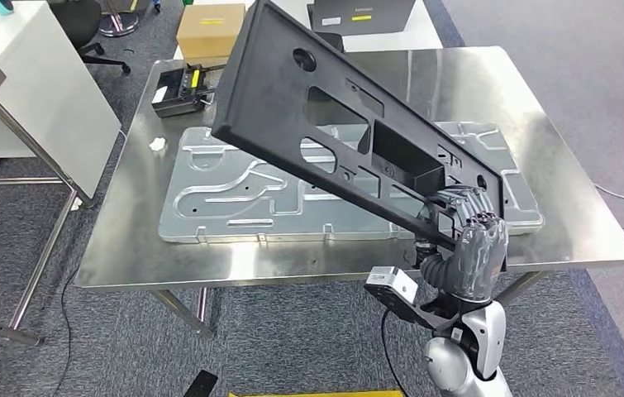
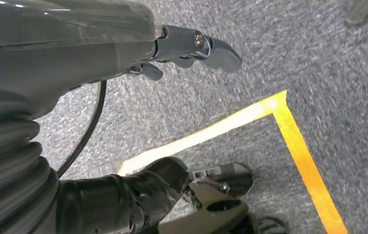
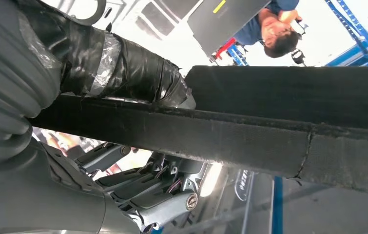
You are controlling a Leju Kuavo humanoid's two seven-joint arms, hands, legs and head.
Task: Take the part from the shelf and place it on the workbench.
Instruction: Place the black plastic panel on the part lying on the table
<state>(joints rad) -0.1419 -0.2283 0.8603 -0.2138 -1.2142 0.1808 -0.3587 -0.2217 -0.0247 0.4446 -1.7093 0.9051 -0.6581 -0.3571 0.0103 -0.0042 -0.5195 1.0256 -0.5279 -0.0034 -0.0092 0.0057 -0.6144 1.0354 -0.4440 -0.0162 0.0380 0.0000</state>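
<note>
One robot hand carries your load: the right robot hand [image 1: 475,248] grips the black part [image 1: 333,124] by its near end. From that grip the part's long axis runs up and away to the left, tilted over the worktop [image 1: 573,215] and the silver panel [image 1: 234,198] below. Your left robot hand [image 2: 123,48] hangs empty over carpet, fingers apart.

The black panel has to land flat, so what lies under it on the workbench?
Under the black panel, held raised by the right hand, lies a stamped silver metal sheet on the workbench. The sheet's middle is covered.
</note>
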